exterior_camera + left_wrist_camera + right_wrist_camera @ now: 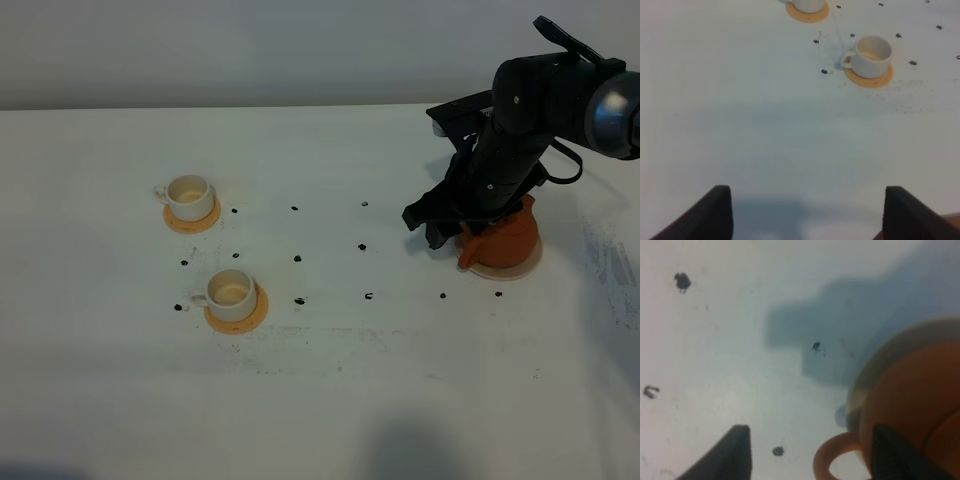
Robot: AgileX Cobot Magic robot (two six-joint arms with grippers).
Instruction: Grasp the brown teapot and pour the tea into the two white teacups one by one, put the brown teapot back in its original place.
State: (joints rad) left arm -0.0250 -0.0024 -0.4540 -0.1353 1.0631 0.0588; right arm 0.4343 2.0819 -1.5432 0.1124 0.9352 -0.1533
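Starting at the left, the left gripper (807, 215) is being held over bare table (765, 140), its jaws standing wide with nothing between them. The far teacup (188, 194) and the near teacup (232, 289), both small and white, are each being carried on an orange coaster (192, 221). Both are sitting upright and well apart from the pot. Across the middle, only scattered black marks (298, 259) are being shown.

At the right, the brown teapot (507, 232) is being borne on its cream saucer (522, 266), with the right arm bent low over it. The right gripper (810, 455) is being presented wide open and gripping nothing. In the wrist view the loop handle (820, 462) is lying between its fingertips, nearer the one beside the pot's body.

The pot is being judged as stiff, brittle clay, heavy for its size if tea is inside, and smooth enough to slip. The loop handle is being favoured as the place to take hold. The round body is too broad and slick, and a grip there would be leaving little control over the tilt. The lid is being hidden by the arm; it may shift in a pour.
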